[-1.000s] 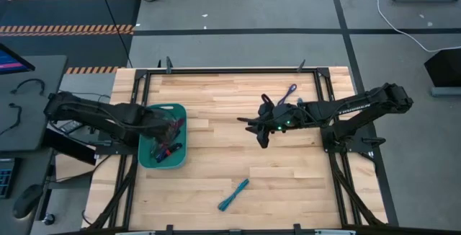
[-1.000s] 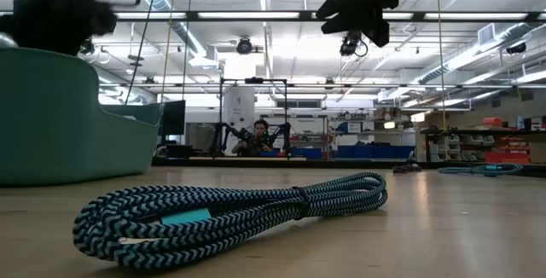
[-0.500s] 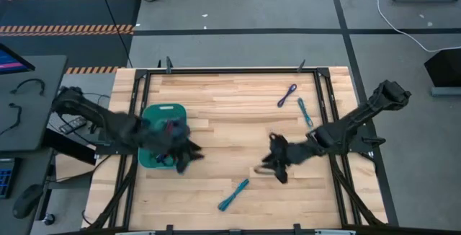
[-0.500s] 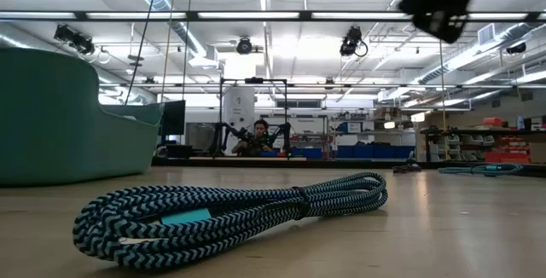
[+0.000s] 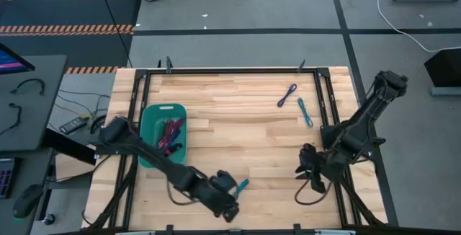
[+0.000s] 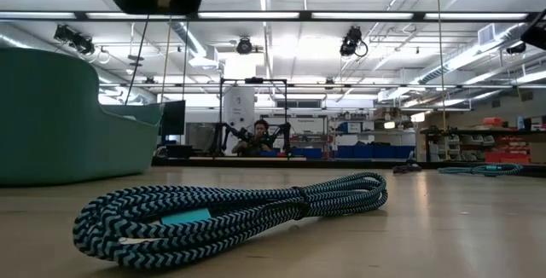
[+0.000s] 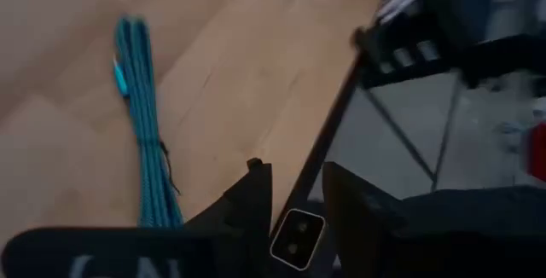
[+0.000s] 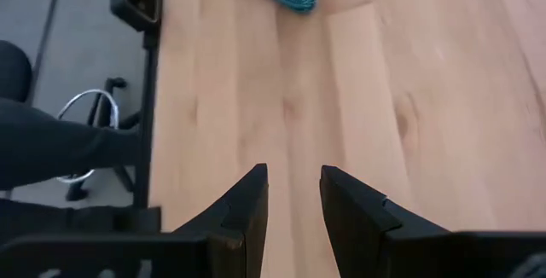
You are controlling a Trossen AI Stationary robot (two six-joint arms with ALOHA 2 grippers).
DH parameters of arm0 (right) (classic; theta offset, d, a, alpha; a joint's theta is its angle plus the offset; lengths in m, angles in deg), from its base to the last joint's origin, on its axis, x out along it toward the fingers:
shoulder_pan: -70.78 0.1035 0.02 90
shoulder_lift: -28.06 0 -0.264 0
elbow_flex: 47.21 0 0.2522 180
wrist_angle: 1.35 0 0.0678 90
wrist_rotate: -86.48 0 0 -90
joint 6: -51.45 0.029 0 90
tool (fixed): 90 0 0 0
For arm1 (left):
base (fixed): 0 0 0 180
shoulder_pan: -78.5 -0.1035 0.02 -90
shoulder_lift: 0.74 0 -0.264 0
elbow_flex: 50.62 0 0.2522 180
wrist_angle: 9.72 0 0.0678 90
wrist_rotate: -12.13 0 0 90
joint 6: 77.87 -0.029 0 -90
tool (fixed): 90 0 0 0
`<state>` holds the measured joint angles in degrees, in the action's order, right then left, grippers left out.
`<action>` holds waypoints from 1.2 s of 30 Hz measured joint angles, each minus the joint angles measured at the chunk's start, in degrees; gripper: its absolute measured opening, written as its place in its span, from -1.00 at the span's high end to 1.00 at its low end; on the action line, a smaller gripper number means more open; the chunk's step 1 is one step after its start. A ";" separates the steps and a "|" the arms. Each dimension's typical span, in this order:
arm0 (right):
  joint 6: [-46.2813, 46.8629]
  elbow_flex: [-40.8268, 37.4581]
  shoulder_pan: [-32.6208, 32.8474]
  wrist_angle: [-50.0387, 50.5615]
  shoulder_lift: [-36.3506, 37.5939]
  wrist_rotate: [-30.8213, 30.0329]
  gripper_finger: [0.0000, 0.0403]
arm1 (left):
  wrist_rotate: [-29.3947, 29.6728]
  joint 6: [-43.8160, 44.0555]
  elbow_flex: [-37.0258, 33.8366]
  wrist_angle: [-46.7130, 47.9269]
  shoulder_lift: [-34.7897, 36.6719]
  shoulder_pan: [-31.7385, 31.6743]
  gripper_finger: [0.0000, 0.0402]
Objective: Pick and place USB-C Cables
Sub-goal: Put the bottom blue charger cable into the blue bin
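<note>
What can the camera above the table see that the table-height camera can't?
Only the overhead view shows the cables piled inside the green tray, and both grippers: left near the front edge, right by the right side. Only the low view shows the room behind. Both show the teal cable lying on the table.

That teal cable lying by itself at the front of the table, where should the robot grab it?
Probably mid-bundle, from straight above. The teal cable lies flat as a long, thin bundle, so fingers closing across its narrow width would catch every strand. The left gripper hovers beside it.
</note>
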<state>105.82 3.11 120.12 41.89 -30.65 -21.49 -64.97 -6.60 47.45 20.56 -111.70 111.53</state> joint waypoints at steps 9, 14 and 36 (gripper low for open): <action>1.04 -0.77 2.45 -1.36 1.71 -3.91 0.43 | -0.82 2.88 10.11 12.79 -10.35 -2.68 0.34; 1.20 -0.76 2.85 -2.00 1.68 -4.90 0.43 | 3.45 -9.25 9.93 13.35 -10.38 -3.68 0.07; -1.47 -0.76 2.71 -2.05 1.64 -12.02 0.43 | 3.68 -1.91 10.24 24.49 -14.21 -4.31 0.86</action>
<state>104.35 2.34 122.83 39.84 -29.02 -33.50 -61.30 -8.51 57.69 45.05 -125.90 107.22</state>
